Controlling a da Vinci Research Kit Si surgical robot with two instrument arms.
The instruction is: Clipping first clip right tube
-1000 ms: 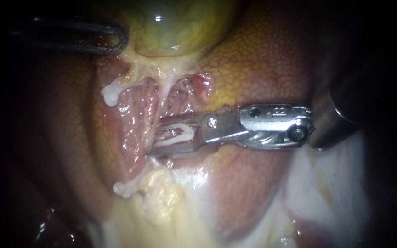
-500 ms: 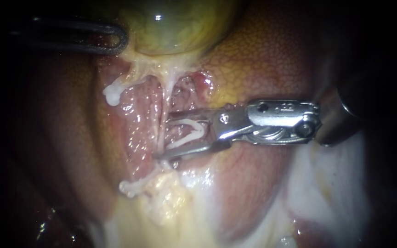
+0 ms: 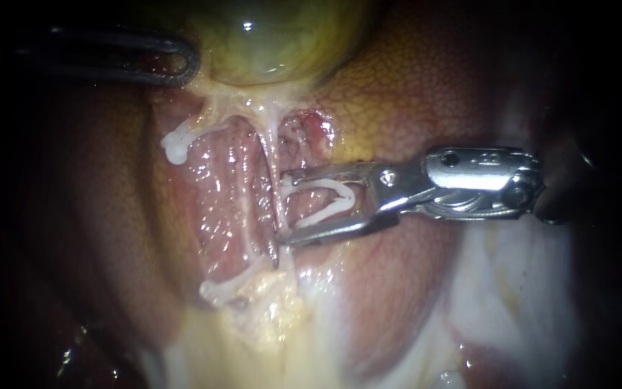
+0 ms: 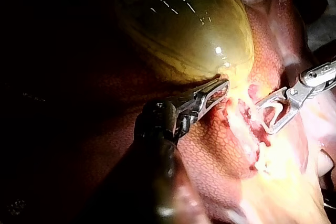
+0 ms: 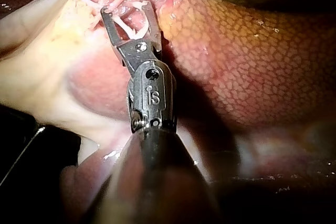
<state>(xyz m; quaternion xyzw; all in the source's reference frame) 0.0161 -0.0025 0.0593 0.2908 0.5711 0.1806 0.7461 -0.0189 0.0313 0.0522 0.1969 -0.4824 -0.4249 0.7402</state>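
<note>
Bringing the first clip up to the right tube; the clip is not yet closed.

- Right instrument enters from the right. Its tool stands wide and carries an open white clip, one leg seated along each jaw.
- Right tube: a thin pale strand running from the gallbladder neck toward the near fat, lying over pink liver. It is the right-hand strand of those there.
- The tool tips sit at the tube, touching or just short. I cannot tell whether the tube is inside the mouth yet.
- Left instrument lies far left against the gallbladder neck. I cannot tell its grip.

How to do it well, as I judge:
- Advance until the tube sits deep in the clip, with both leg ends showing beyond it on the left.
- Keep the tool square across the tube.
- Take the tube alone, with no neighbouring strand and no liver.
- Close slowly, without pulling.

Risk: the strand looks thin and slack, so it may slide off the tips or get caught only halfway.
</note>
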